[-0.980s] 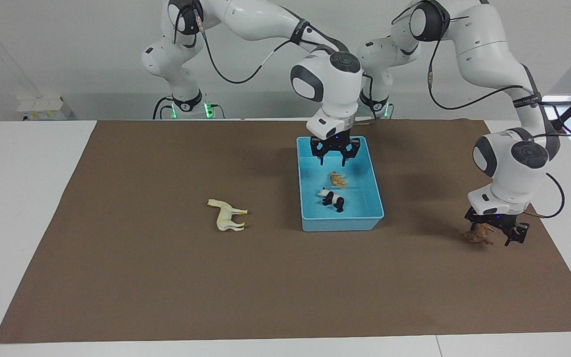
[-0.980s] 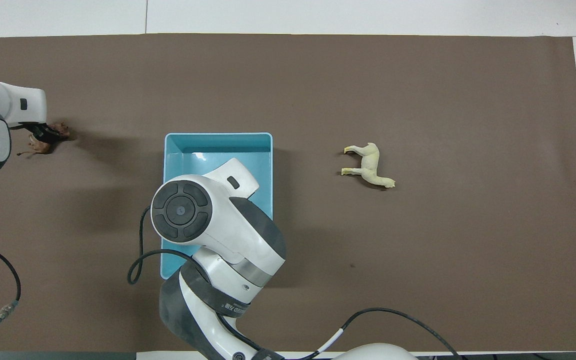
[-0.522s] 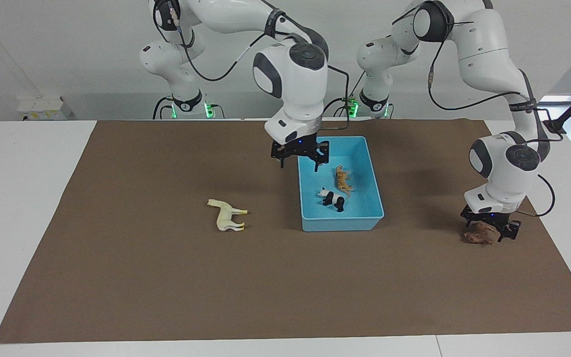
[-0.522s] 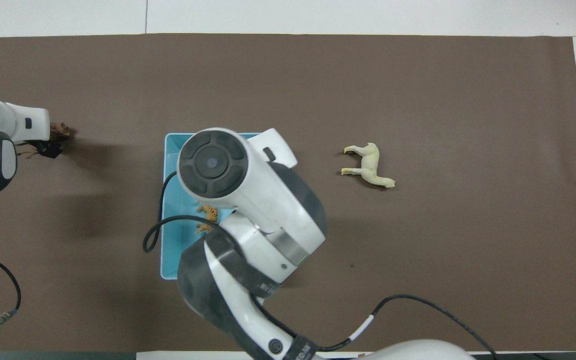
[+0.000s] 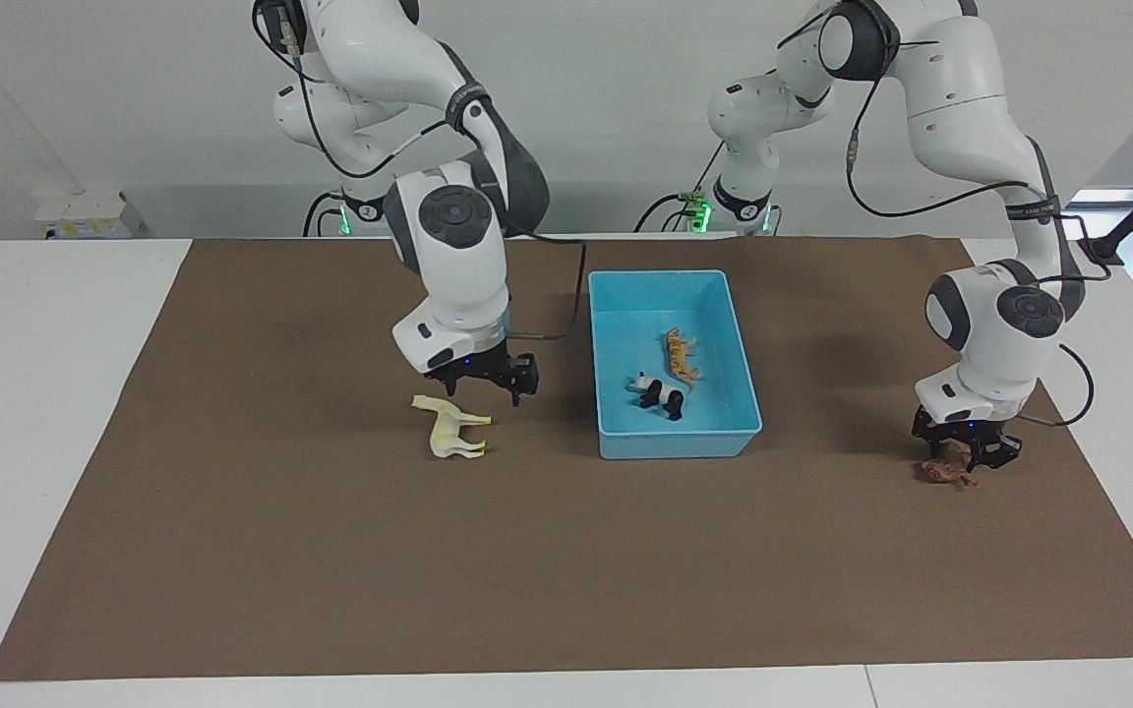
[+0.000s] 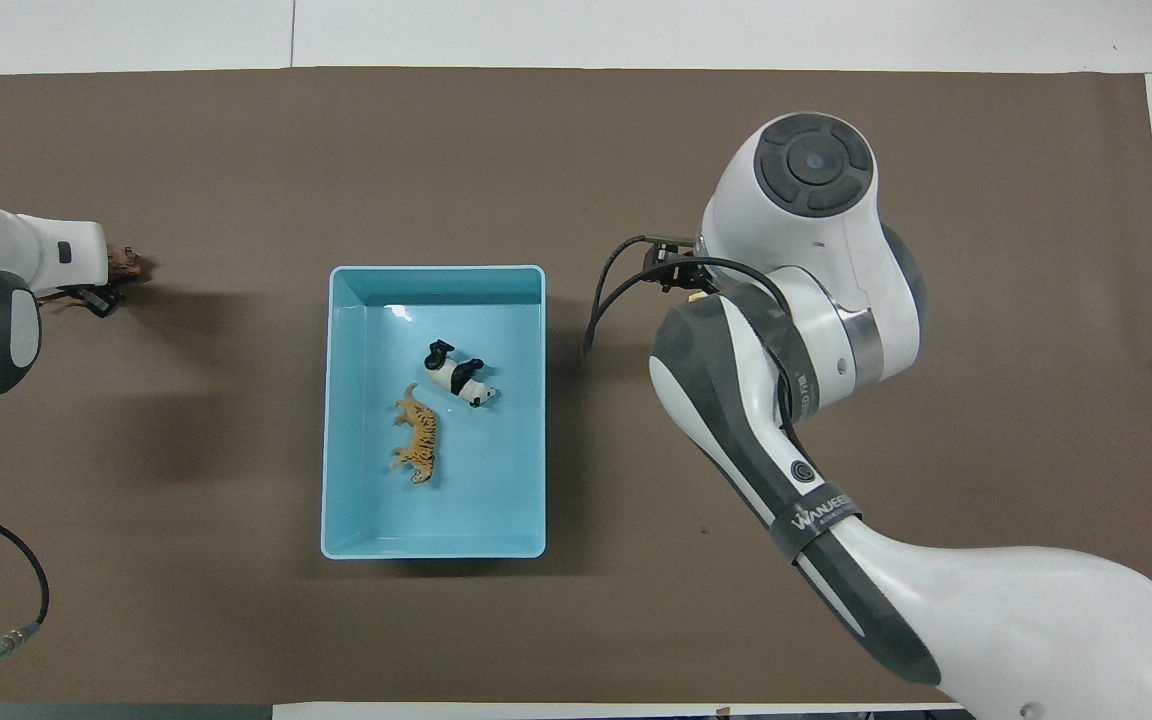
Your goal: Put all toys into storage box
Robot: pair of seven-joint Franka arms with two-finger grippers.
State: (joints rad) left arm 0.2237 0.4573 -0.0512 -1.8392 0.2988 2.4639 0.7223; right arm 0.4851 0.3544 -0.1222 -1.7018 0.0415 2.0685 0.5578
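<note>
With 12 o'clock pointing away from the robots: one box (image 5: 677,444), a light blue smooth plastic rectangle with low walls, stands nearest on the brown mat (image 5: 566,570) on the white table (image 5: 55,393). There are four small plastic toys. Two lie in the box on their sides: the striped orange tiger (image 5: 681,356) and, at its 1 o'clock, the black-and-white panda (image 5: 660,393). At the box's 3 o'clock the cream horse (image 5: 450,429) lies flat on the mat. The right gripper (image 5: 486,379) hangs well above the horse with fingers wide and empty. At the box's 10 o'clock the left gripper (image 5: 965,450) is low on the mat, with half-open fingers closing on the shaggy brown animal (image 5: 942,473).
</note>
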